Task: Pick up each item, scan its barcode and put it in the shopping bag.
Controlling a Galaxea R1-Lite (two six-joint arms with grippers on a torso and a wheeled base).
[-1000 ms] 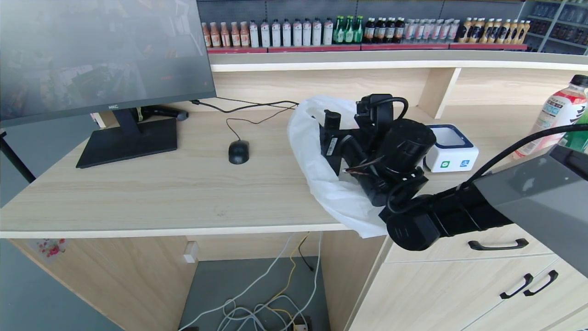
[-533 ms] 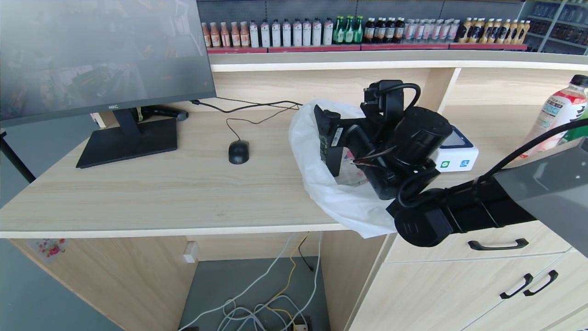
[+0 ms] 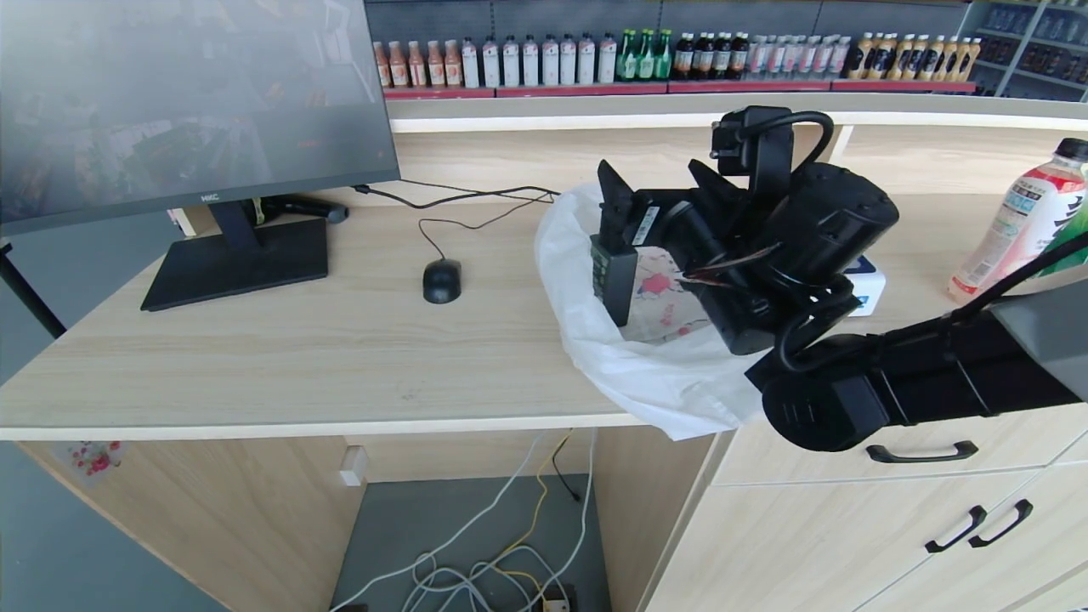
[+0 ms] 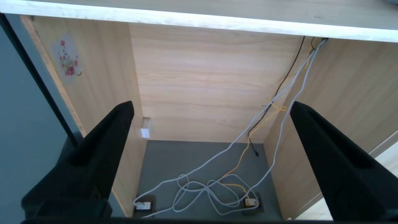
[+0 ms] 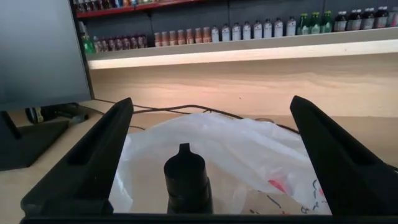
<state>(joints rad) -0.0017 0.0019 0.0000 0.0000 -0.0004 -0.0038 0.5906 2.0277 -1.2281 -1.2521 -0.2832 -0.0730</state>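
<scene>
Starting at the left, our left gripper (image 4: 211, 112) hangs in front of the counter (image 3: 297, 357), facing the loose cables (image 4: 205, 186) under it. If it lowers blind, we judge it could strike the counter's front edge.

At the centre, the white shopping bag (image 3: 595, 340) lies slumped on the counter, with part of its plastic drooping over the front edge. A dark item (image 3: 659, 306) already lies in its mouth. Our right gripper (image 5: 211, 106) is just above that opening, one finger close to the rim. We think a careless pull-away could snag the thin plastic and drag the bag, item and all, off the edge.

Further right, the white barcode scanner (image 3: 865, 280) sits partly hidden behind our right arm, so a swing across could knock it. At the far right stands a tall bottle (image 3: 1016, 221), seemingly not yet scanned. It is narrow and upright, and we expect it would topple if approached off-centre.

As to the claws, the left one is spread wide, holding and touching nothing. The right one is likewise spread wide and empty, the bag showing between its fingers. We cannot tell whether its lower finger brushes the plastic.
</scene>
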